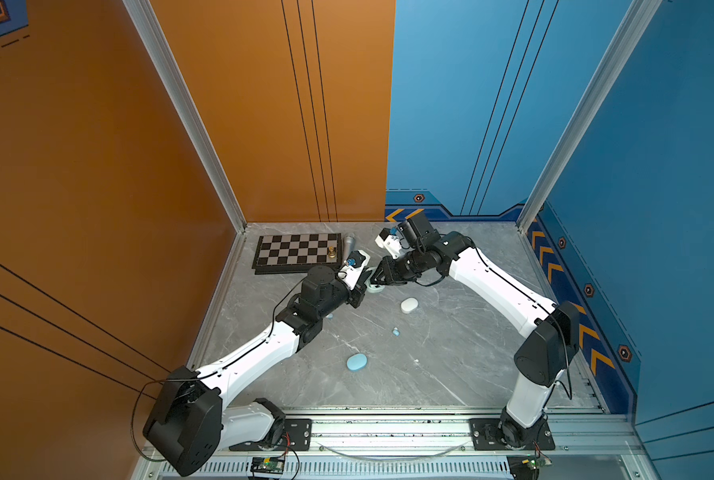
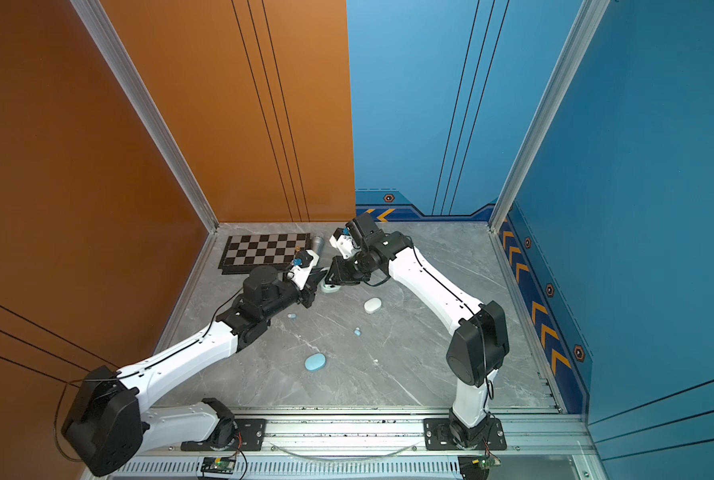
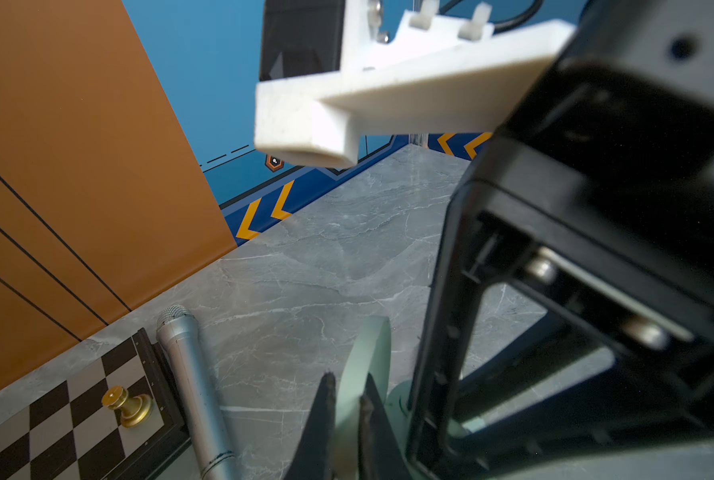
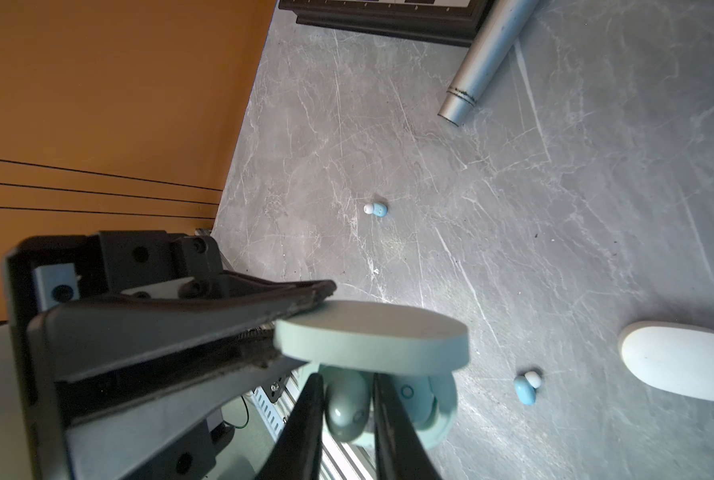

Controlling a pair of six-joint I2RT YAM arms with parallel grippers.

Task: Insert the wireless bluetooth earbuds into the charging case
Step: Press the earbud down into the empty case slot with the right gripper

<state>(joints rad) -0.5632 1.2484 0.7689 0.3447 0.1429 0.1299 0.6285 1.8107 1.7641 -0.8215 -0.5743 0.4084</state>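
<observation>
left pincer (image 3: 347,390) clamped on the green lid (image 4: 371,336), right pincer (image 4: 347,378) opening around a pale green earbud (image 4: 347,409) at the open case (image 4: 438,407) on the desk (image 4: 513,208).

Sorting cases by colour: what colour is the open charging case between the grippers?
Pale green; the open charging case shows best in the right wrist view.

Top views high overhead, wrist views close above table (image 1: 450,357)
</observation>
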